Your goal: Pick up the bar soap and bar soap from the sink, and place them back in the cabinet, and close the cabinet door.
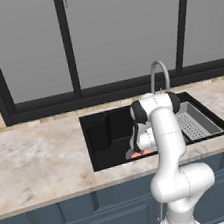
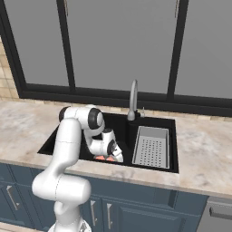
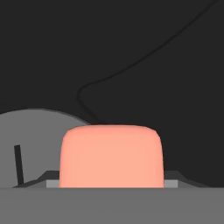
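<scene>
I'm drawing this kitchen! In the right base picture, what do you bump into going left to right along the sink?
Robot arm → gripper down over a bar soap → faucet → grey draining tray → marble counter.

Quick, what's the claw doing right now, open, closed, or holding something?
Claw: down in the sink, right at a bar soap; open or closed cannot be told.

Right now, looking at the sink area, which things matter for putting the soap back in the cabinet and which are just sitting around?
For the job:
- salmon-coloured flat bar soap, right in front of the pincer
- black rectangular recessed sink

Just there:
- curved grey metal tap
- grey perforated draining tray
- beige marbled stone counter
- blue lower cabinet fronts
</scene>
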